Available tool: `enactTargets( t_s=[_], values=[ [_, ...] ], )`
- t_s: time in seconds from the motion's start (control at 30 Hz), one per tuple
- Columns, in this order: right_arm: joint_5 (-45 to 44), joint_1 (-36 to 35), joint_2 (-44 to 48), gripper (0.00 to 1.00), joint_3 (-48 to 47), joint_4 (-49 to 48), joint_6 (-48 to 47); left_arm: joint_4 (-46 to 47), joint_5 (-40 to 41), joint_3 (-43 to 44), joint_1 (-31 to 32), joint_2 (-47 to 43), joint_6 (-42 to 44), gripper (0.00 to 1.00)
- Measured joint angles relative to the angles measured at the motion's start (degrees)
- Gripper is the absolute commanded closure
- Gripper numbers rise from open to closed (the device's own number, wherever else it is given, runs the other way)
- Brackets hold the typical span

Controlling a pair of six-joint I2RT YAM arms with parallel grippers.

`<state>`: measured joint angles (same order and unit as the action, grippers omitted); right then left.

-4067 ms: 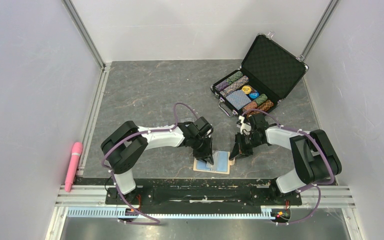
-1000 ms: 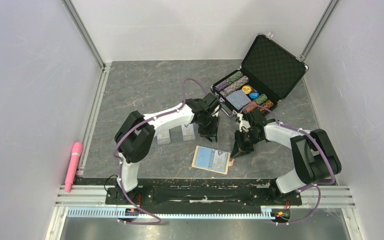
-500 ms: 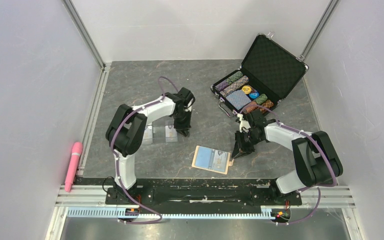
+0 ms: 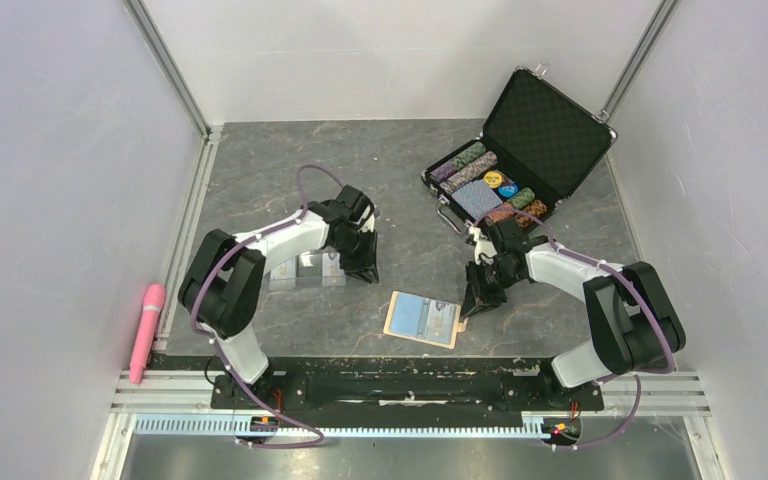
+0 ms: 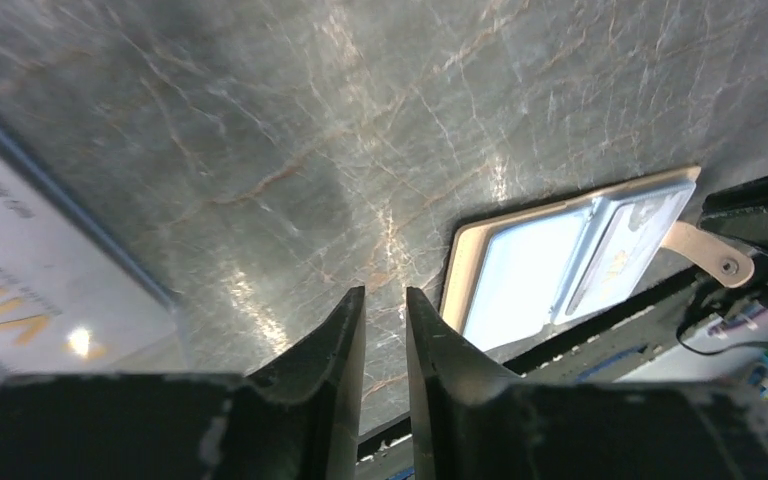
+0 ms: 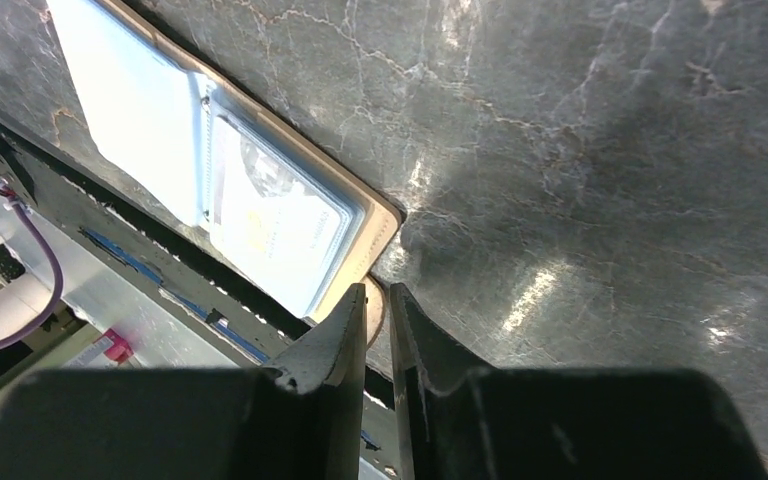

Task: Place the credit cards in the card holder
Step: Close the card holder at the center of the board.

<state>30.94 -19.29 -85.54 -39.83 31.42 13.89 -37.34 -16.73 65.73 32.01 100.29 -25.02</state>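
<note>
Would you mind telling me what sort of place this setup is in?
Probably a robot test cell: white walls on aluminium framing enclose a marble-look tabletop, left arm and right arm bolted at its near edge, with props like a poker-chip case and card holder.

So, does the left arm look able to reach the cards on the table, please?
Probably yes: the left fingers are right beside the cards, with nothing lying between, and the right arm is off by the holder.
</note>
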Motion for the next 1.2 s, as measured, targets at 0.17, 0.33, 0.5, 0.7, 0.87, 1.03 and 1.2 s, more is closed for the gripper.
enactTargets(
  t_s=[0.17, 0.33, 0.5, 0.7, 0.87, 1.03, 1.2],
  values=[
    [0.13, -1.27, 0.0, 0.82, -0.11, 0.39, -0.28, 5.05, -3.69, -6.16, 1.46, -0.48, -1.73, 0.67],
    [1.44, -3.04, -0.15, 0.83, -0.57, -0.07, -0.26, 7.85, -5.05, -6.67, 5.11, 0.13, -3.52, 0.67],
    [3.13, -5.01, -1.03, 0.83, -1.2, -1.9, -0.2, 10.99, -6.51, -6.97, 6.97, 1.99, -5.2, 0.67],
    [4.02, -6.05, -3.72, 0.86, -1.33, -3.48, 0.17, 13.05, -7.61, -7.76, 6.99, 2.43, -7.5, 0.67],
    [4.52, -5.99, -4.7, 0.87, -1.73, -3.48, 0.52, 14.4, -8.09, -8.04, 6.97, 2.4, -9.11, 0.68],
    [4.59, -5.99, -5.14, 0.87, -2.14, -3.06, 0.55, 15.78, -10.38, -8.11, 6.97, 0.94, -10.34, 0.69],
    [4.09, -6.1, -5.33, 0.88, -2.69, -2.27, 0.5, 17.88, -12.87, -8.11, 8.17, -2.29, -11.56, 0.69]
  ],
)
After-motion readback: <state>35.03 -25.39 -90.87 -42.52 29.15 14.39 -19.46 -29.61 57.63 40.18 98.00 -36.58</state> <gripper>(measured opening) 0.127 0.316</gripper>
